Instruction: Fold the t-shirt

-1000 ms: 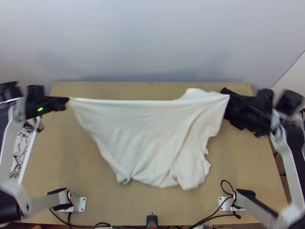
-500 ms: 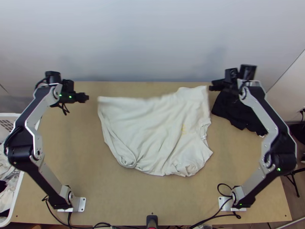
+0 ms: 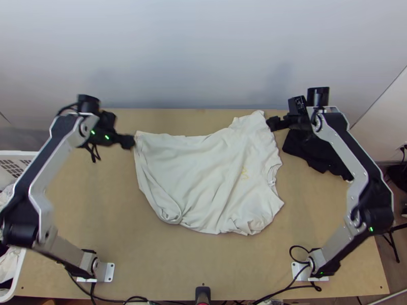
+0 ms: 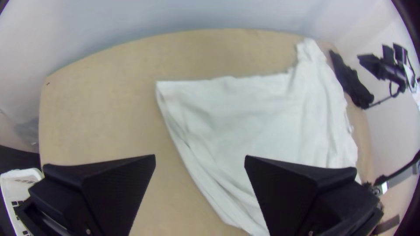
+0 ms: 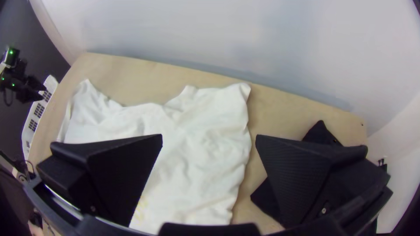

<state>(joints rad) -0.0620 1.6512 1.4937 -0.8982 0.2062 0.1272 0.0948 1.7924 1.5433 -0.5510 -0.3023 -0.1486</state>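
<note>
A white basket (image 3: pixel 21 262) stands left of the left gripper (image 3: pixel 129 142), nearer the arms' bases. That gripper is open with nothing between its fingers, near the t-shirt's far left corner. The white t-shirt (image 3: pixel 203 173) lies spread but wrinkled between the two grippers and nearer the bases. The right gripper (image 3: pixel 271 123), also open and empty, is by its far right corner; black cloth (image 3: pixel 316 151) lies just right of that gripper.

I count one t-shirt (image 3: pixel 198 178), one black cloth (image 3: pixel 318 152) right of it, one basket (image 3: pixel 6 175) left of it, one tabletop (image 3: pixel 96 203) beneath it.
</note>
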